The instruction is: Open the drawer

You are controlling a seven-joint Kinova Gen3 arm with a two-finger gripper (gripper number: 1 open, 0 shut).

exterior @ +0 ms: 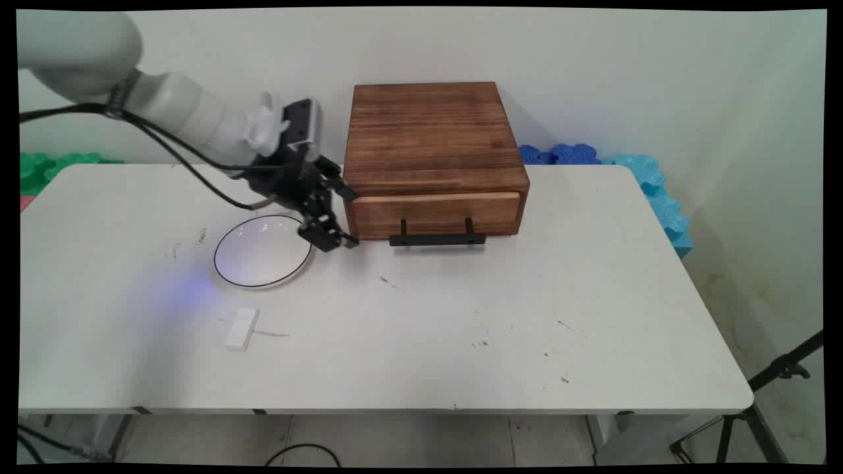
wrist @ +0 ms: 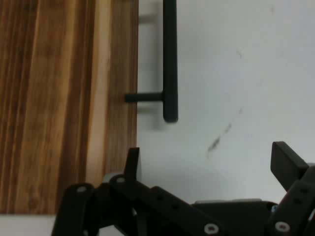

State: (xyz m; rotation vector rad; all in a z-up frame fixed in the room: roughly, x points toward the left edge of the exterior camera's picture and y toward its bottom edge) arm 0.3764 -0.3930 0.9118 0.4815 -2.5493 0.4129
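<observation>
Main view: my gripper [exterior: 337,217] hangs spread wide beside the wooden drawer box [exterior: 431,158].
My fingers [wrist: 132,164] could clip its corner, missing the black handle [exterior: 437,239].

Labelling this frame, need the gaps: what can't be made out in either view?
- Brown wooden drawer box: its inside is hidden in both views; the drawer front is shut.
- Black bar handle: the hand view's top edge cuts off its far end.
- Round white plate with dark rim: the open black gripper covers its far right rim in the main view; it is absent from the hand view.
- Small white block: too small to identify.
</observation>
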